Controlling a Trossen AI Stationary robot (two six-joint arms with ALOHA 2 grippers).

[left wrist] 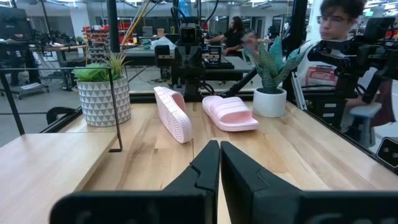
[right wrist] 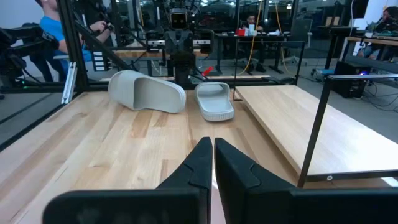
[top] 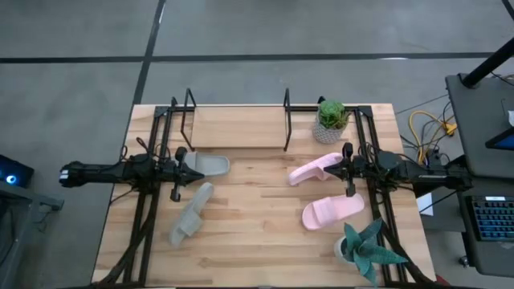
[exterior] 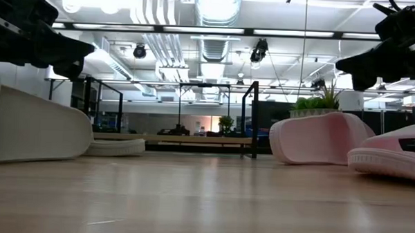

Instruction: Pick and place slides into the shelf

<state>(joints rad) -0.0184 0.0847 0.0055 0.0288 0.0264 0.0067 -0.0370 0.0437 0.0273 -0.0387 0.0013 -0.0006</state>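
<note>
The table [top: 265, 241] lay under me, the shelf [top: 237, 127] at its far edge holding no slides. Two grey slides [top: 193, 212] lay on my left side, one [top: 210, 166] just by my left pincer [top: 183, 171]; two pink ones [top: 331, 211] lay by my right pincer [top: 344, 169]. Both pincers were closed, holding nothing.
</note>
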